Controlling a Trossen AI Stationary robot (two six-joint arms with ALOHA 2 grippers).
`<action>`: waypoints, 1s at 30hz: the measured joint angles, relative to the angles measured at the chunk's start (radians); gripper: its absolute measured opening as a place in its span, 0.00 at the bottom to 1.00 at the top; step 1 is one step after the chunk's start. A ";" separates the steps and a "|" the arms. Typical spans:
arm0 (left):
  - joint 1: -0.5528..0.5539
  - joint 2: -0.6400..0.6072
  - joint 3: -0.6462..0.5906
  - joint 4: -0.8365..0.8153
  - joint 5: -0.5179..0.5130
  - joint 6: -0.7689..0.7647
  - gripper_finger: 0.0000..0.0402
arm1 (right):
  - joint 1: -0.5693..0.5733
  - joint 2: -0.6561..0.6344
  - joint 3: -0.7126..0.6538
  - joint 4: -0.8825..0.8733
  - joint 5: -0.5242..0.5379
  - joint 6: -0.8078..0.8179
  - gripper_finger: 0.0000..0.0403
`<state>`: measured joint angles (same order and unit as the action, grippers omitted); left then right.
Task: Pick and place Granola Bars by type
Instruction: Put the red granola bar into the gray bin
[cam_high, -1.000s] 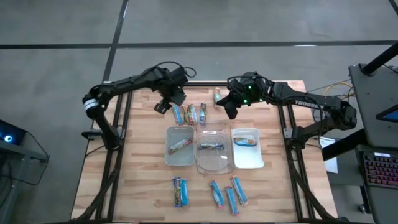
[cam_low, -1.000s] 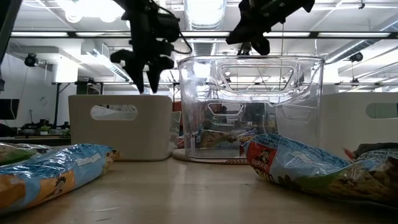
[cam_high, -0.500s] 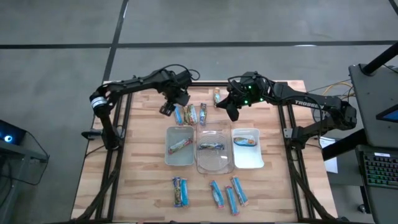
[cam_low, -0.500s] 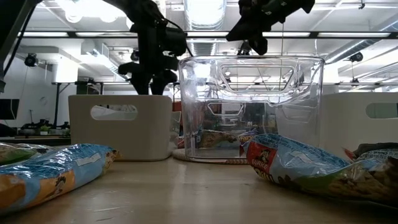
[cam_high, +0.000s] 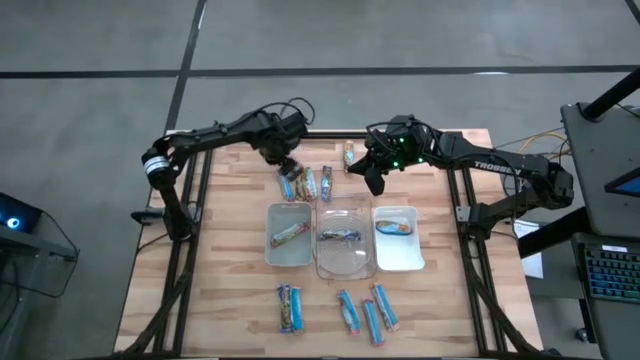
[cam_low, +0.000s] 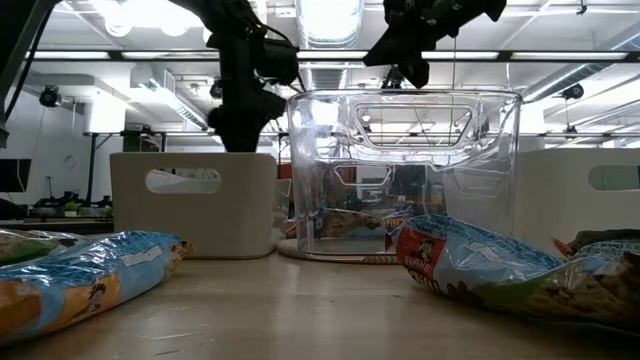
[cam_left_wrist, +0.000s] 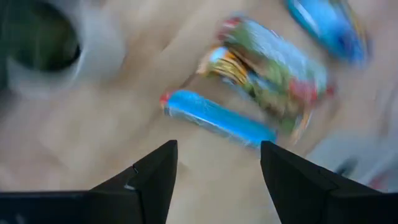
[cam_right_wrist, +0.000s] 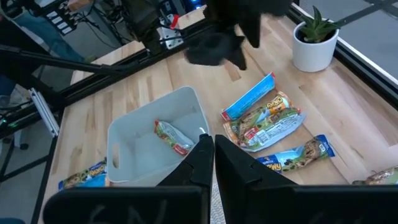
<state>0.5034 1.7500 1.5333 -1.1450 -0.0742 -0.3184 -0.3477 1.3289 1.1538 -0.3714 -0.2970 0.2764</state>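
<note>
High view: left hand (cam_high: 287, 166) is over the row of bars near the far edge of the worktop (cam_high: 230, 250), right at the blue bar (cam_high: 287, 183). Bars there lie packed side by side, so the risk is clipping the neighbouring bar (cam_high: 308, 183) or pinching two at once. Right hand (cam_high: 373, 177) hangs above the far edge, between the row and the white tray (cam_high: 398, 252), idle. Each of the three trays holds one bar; more bars (cam_high: 362, 312) wait along the near edge.

Low view: both arms come in from above, behind the clear tray (cam_low: 404, 175); the left one drops behind the pale tray (cam_low: 195, 203), fingers hidden. Bars in the foreground (cam_low: 85, 275) are untouched.

Left wrist view: left hand's fingers (cam_left_wrist: 151, 180) stand spread apart, nothing between them, straddling the blue bar's line (cam_left_wrist: 217, 118). The green-and-orange bar (cam_left_wrist: 270, 81) touches it, so closing off-centre could drag that one along or slide the shiny wrapper away. Plant pot (cam_left_wrist: 43, 53) sits nearby.

Right wrist view: right hand (cam_right_wrist: 209, 163) is fully closed, empty, hovering well back from the pale tray (cam_right_wrist: 124, 140) and pointing slantwise across the worktop.
</note>
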 joint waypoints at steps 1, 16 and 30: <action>0.000 0.000 0.000 -0.004 0.000 -0.174 0.52 | 0.000 0.000 0.000 0.000 0.000 0.000 0.02; -0.006 0.002 0.000 -0.029 -0.016 -0.826 0.52 | 0.000 0.000 0.000 0.001 0.000 -0.004 0.02; -0.002 0.003 -0.140 0.083 -0.039 -0.817 0.52 | 0.000 0.000 0.000 0.001 0.002 0.067 0.02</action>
<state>0.5016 1.7535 1.3936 -1.0622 -0.1135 -1.1359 -0.3473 1.3289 1.1538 -0.3703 -0.2955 0.3433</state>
